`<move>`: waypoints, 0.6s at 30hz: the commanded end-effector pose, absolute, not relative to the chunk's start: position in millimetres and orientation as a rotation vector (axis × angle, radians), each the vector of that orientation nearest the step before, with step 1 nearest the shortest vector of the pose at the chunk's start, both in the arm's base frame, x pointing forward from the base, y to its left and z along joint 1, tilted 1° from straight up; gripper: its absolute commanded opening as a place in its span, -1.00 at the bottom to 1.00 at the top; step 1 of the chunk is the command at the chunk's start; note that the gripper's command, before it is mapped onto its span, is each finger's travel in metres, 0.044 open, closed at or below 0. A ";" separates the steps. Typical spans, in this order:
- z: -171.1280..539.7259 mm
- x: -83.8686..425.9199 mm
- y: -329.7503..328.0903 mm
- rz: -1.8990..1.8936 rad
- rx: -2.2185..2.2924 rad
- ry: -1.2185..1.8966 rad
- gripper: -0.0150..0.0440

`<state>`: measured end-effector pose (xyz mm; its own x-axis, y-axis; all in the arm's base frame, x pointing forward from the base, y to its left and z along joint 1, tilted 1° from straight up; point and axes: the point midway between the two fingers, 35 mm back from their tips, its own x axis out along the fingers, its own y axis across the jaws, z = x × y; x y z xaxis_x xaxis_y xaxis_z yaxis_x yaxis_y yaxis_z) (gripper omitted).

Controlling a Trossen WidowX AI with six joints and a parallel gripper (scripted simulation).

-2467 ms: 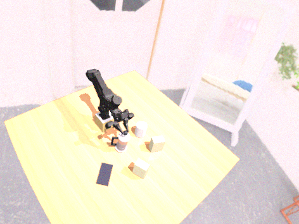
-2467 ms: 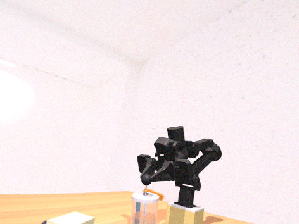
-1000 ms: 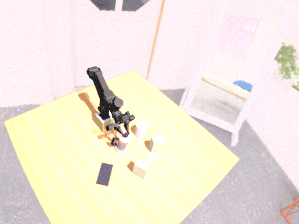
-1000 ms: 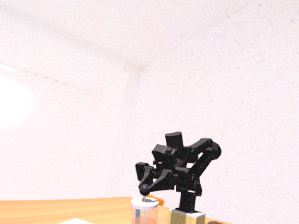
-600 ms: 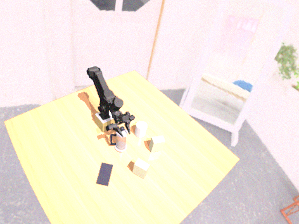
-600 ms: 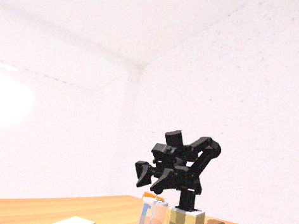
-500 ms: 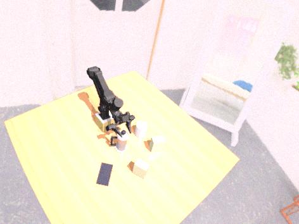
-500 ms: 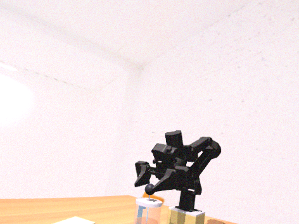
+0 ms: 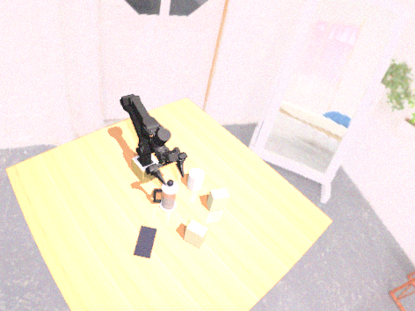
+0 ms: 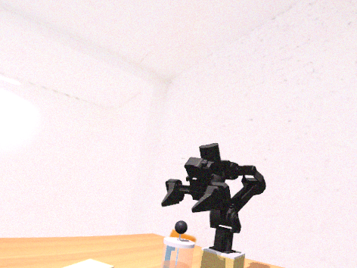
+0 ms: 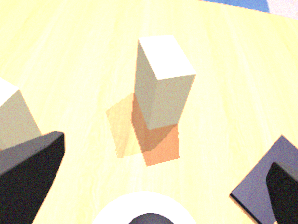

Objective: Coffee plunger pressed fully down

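Below my open jaws, clear of both fingertips, stands the coffee press (image 9: 169, 196) (image 10: 178, 254) (image 11: 145, 200), upright on the wooden table (image 9: 246, 263) (image 10: 76, 247) (image 11: 225, 30); gripper (image 9: 174, 179) (image 10: 178, 208) (image 11: 170, 157) spread wide, nothing between its fingers. Black plunger knob (image 9: 171, 183) (image 10: 181, 227) (image 11: 151, 220) sits just above the white lid (image 9: 169, 189) (image 10: 170, 242) (image 11: 117, 207), a short length of rod visible between them, so I cannot record the plunger as fully down. Seen by the wrist camera: one pale block (image 9: 194, 234) (image 11: 162, 85) past the press, between the two fingers in the picture but well beyond them; a second block (image 9: 218, 199) (image 11: 17, 120) beyond the finger at picture left; dark flat slab (image 9: 145, 242) (image 11: 265, 180) partly behind the finger at picture right. White cylinder (image 9: 195, 179) near the jaws in the top view, beside the press, apart from it
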<state>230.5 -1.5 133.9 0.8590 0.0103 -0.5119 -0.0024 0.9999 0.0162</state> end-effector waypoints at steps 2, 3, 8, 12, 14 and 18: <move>171.9 208.4 -1.9 0.010 0.015 0.533 1.00; 171.7 208.4 -1.8 0.010 0.015 0.533 1.00; 170.7 208.5 -1.8 0.010 0.015 0.533 1.00; 170.7 208.5 -1.8 0.010 0.015 0.533 1.00; 170.7 208.5 -1.8 0.010 0.015 0.533 1.00; 170.7 208.5 -1.8 0.010 0.015 0.533 1.00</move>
<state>209.4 -2.5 169.9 0.8601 0.0095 -0.5101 -0.0002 0.9998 0.0183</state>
